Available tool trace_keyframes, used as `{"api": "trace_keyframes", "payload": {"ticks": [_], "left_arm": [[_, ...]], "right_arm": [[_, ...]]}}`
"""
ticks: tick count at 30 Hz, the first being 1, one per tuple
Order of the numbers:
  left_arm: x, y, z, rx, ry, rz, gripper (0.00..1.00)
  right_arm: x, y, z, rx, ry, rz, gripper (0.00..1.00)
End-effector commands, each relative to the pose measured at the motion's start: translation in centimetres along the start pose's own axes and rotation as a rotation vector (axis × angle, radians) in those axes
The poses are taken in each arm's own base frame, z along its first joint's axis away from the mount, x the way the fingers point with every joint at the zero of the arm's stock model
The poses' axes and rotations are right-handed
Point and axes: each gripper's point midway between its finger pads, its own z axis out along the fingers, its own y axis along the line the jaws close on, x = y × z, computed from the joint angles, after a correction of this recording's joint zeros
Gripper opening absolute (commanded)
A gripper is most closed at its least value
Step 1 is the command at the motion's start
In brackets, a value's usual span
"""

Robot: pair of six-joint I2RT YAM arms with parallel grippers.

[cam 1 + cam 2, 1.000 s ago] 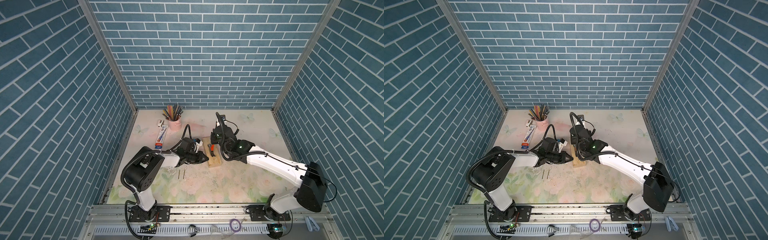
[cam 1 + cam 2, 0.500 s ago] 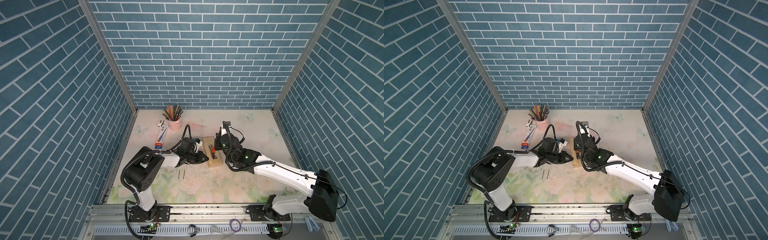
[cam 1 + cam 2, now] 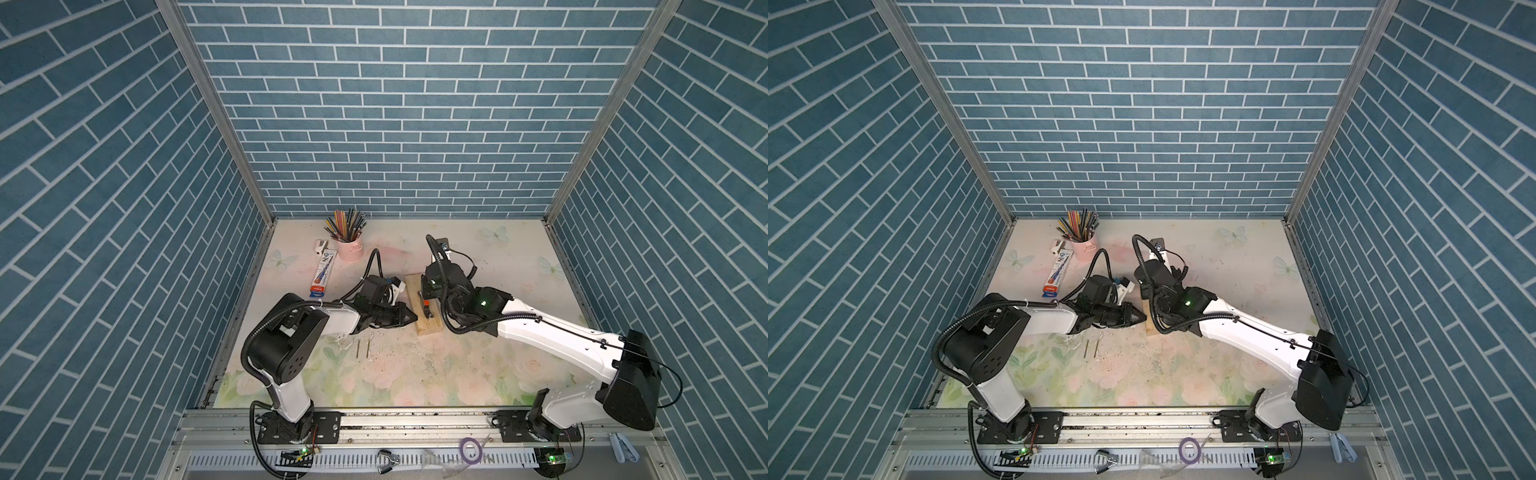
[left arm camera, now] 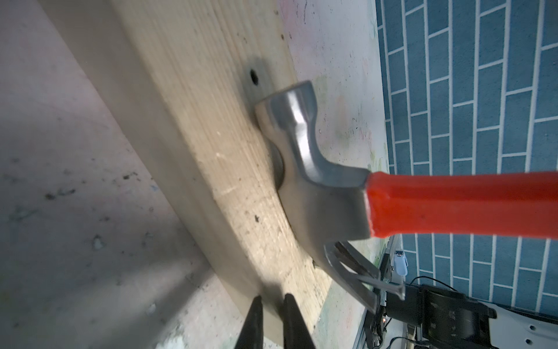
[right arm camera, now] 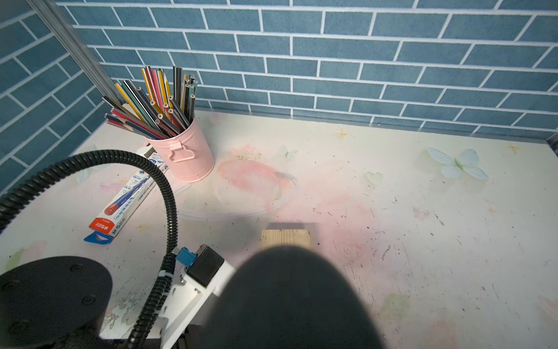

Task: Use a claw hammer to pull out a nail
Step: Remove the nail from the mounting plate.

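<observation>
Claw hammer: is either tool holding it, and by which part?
The right tool holds the claw hammer by its red handle; the head rests on the wooden block. The exact grip spot is hidden.

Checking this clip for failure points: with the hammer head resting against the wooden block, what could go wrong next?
1. A nail looks loosely caught in the claw hammer's claw, clear of the wooden block; it may drop off.
2. The left gripper only sits at the block's edge, not clamping it, so the block could slide.
</observation>
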Motion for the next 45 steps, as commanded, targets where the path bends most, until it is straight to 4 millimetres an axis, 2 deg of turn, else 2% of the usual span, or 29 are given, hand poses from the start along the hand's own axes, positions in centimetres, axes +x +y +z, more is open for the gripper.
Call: {"api": "trace_keyframes", "payload": {"ticks": [1, 19, 33, 40, 45], "left_arm": [[4.1, 6.8, 0.2, -0.253, 0.082, -0.117, 0.15], [4.0, 6.8, 0.4, -0.253, 0.094, -0.102, 0.15], [3.6, 6.8, 0.1, -0.277, 0.095, -0.076, 0.15], [3.7, 6.8, 0.1, -0.284, 0.108, -0.064, 0.15], [3.0, 6.5, -0.1, -0.292, 0.100, -0.050, 0.15]], "right_arm": [[2.0, -0.9, 0.0, 0.029, 0.118, -0.026, 0.00], [1.2, -0.6, 0.8, 0.011, 0.297, -0.086, 0.00], [0.0, 1.3, 2.5, -0.014, 0.392, -0.162, 0.00], [-1.3, 1.5, 2.9, -0.088, 0.406, -0.120, 0.00], [-4.2, 1.0, 3.8, -0.114, 0.336, -0.091, 0.00]]}}
